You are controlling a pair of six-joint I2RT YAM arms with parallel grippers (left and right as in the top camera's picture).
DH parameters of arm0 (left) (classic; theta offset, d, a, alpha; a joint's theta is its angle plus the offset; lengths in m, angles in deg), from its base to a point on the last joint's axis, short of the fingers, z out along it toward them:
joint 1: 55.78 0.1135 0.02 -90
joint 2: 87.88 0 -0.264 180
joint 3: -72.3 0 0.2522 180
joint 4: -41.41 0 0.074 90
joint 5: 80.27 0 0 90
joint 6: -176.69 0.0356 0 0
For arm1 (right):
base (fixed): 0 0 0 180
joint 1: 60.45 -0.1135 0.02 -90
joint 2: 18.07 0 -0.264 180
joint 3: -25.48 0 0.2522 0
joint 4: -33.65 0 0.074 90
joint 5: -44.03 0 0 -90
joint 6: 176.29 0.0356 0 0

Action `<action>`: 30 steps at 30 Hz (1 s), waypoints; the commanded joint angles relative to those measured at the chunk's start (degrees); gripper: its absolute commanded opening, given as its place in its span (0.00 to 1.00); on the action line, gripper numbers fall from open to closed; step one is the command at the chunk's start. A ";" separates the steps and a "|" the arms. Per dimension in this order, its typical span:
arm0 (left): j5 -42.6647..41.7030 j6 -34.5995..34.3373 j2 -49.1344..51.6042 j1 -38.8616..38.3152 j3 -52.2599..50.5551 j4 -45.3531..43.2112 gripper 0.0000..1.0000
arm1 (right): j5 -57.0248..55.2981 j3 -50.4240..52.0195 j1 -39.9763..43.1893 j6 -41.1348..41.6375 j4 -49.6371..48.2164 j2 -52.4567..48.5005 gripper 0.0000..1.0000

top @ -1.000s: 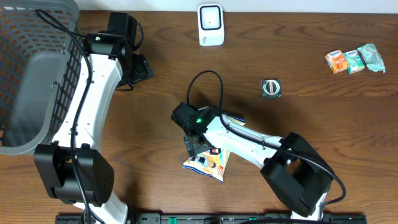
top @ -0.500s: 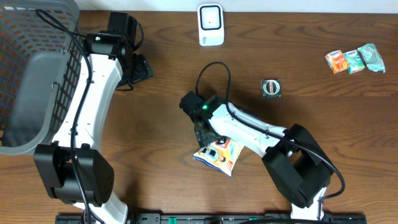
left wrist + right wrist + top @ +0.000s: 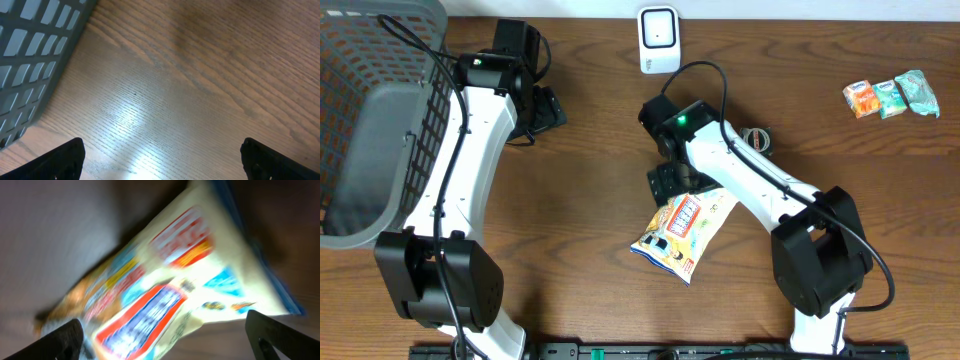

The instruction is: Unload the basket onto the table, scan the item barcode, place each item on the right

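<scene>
Clearly spread, the right end effector (image 3: 665, 185) sits over the snack bag (image 3: 685, 235); left end effector (image 3: 160, 157) equally apart.

No word or number can be read anywhere. The cream-and-yellow plastic snack bag (image 3: 682, 232) lying on the brown wooden counter (image 3: 570, 250) bears a red-bordered blue banner with lettering. It is too small to make out from overhead and smeared by blur in the right wrist view. Print on the three small orange and green packets (image 3: 890, 97) is likewise illegible.
</scene>
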 commanded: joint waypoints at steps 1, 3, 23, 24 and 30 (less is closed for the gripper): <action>0.72 0.98 -0.28 0.20 0.20 0.22 0.98 | 6.03 -0.74 -1.79 -6.29 1.22 -0.68 0.99; 0.72 0.98 -0.28 0.20 0.20 0.22 0.98 | 5.64 -0.74 -3.15 -8.26 1.25 -0.68 0.99; 0.72 0.98 -0.28 0.20 0.20 0.22 0.98 | -5.60 -0.55 -6.45 -2.49 22.32 -0.68 0.78; 0.72 0.98 -0.28 0.20 0.20 0.22 0.98 | -5.33 -0.07 -6.47 -2.45 21.94 -0.68 0.60; 0.72 0.98 -0.28 0.20 0.20 0.22 0.98 | -3.87 7.34 -6.62 -2.49 17.05 -0.68 0.74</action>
